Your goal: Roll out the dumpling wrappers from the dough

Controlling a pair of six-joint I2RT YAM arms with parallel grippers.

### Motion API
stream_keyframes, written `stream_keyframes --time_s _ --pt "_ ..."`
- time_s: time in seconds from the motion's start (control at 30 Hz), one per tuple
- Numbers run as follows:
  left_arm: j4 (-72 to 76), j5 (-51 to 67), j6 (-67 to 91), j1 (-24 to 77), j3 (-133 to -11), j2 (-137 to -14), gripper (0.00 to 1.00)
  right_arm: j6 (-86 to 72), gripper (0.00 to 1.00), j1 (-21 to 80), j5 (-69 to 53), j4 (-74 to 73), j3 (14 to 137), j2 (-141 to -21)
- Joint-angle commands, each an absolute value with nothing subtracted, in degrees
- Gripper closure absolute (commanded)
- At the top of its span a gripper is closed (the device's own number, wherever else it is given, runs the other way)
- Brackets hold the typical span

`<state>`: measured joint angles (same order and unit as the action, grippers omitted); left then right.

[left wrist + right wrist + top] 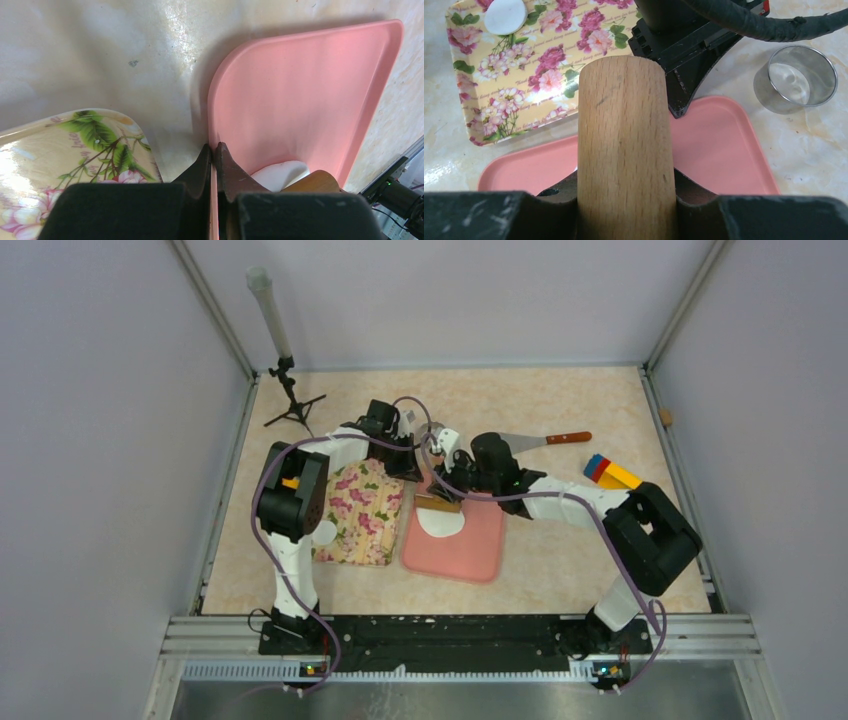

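**Top view:** At frame centre, the left hand [410,466] pinches the left edge of the pink board [470,550]. The right hand [447,492] sets a rolling pin [438,503] on the dough [441,523], a white patch on the board's upper left part. A floral tray [362,515] lies just left of the board on the table [560,400].

**Left wrist view:** The fingers [227,170] are closed narrow on the board's rim. Dough and the end of the pin show at lower right.

**Right wrist view:** The hand clamps the pin, which runs down the middle of the frame and hides the dough. One dumpling wrapper [505,16] sits on the tray at upper left, and a metal ring cutter [796,79] stands on the table at upper right.

A stroke run too far would likely knock the pin against the left hand just ahead of it. If the pinch slips, the board could skate. Soft dough may also cling to the wood and tear.
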<state>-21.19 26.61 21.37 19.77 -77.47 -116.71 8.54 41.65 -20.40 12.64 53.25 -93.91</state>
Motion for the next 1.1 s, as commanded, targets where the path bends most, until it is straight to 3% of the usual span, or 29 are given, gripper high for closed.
stream_keyframes --time_s 0.0,0.83,1.07 --pt "-25.7 25.1 20.6 19.1 -75.6 -115.5 1.00 10.0 1.00 43.9 -25.2 -5.1 48.4 -97.3" --pt "-25.6 25.4 20.6 18.8 -75.4 -115.1 1.00 8.7 1.00 43.9 -31.9 -7.7 47.8 -99.5" --pt "-25.4 25.6 20.7 18.9 -75.4 -115.4 1.00 7.5 1.00 41.0 -37.0 -6.5 51.4 -90.3"
